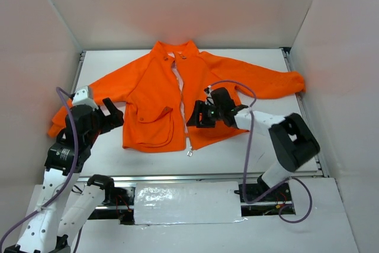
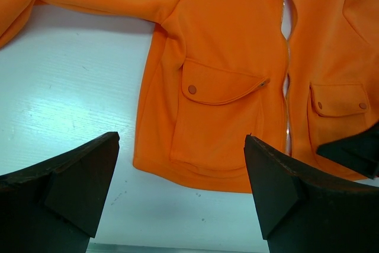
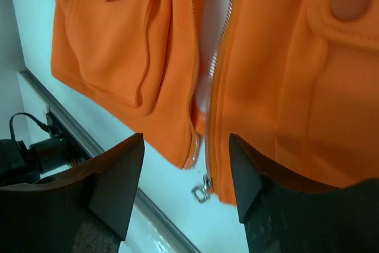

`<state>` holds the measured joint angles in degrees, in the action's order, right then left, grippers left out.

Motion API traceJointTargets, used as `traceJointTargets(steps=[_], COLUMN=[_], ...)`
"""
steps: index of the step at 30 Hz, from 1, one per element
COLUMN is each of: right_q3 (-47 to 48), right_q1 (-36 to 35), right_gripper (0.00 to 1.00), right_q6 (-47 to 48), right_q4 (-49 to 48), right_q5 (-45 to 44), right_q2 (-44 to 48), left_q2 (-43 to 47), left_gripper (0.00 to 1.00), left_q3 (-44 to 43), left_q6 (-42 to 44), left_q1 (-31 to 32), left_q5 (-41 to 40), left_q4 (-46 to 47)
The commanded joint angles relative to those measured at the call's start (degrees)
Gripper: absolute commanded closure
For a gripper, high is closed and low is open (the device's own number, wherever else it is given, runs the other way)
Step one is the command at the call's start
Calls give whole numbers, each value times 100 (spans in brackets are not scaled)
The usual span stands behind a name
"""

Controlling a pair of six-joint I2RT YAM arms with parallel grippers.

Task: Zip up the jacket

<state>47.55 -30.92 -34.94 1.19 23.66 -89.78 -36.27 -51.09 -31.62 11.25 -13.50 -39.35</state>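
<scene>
Here, the jacket [image 1: 160, 96] lies flat on the white worktop [image 1: 260, 63], front side up, in the middle of the top view. Its collar [image 1: 174, 50] is toward the top of the frame, and one sleeve goes out to each side. The zipper [image 1: 180, 96] down the middle is undone, and a thin white gap shows between the two front sides. A small metal zipper pull [image 3: 201, 192] hangs at the bottom hem.

The left arm [image 1: 74, 143] is at the lower left of the top view. Its jaws are wide open and hold nothing. In its own camera they frame a flap pocket [image 2: 219, 117] with a round snap.

The right arm [image 1: 278, 128] comes in from the lower right. Its jaws sit over the lower front of the jacket, just right of the zipper. They are apart and grip nothing. In its own camera the zipper pull shows in the gap between them, low in the middle of the frame.
</scene>
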Motion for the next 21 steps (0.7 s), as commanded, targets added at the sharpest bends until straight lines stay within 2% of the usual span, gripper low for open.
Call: traceJointTargets(steps=[1, 11, 16, 21], right_q3=[509, 492, 404, 343], right_q1=[-186, -529, -565, -652], right_gripper=[35, 39, 43, 43], right_q6=[-127, -382, -470, -496], right_q4=[-892, -1244, -1358, -1323], right_q5=[288, 34, -2, -256], right_q2=[-399, -1094, -1173, -1200], left_q2=[6, -161, -99, -91], left_gripper=[1, 1, 1, 1], left_q3=[20, -6, 11, 11], left_q6=[112, 217, 217, 217], left_q1=[-52, -87, -87, -87], left_q5=[128, 339, 348, 365], left_q4=[253, 297, 297, 305])
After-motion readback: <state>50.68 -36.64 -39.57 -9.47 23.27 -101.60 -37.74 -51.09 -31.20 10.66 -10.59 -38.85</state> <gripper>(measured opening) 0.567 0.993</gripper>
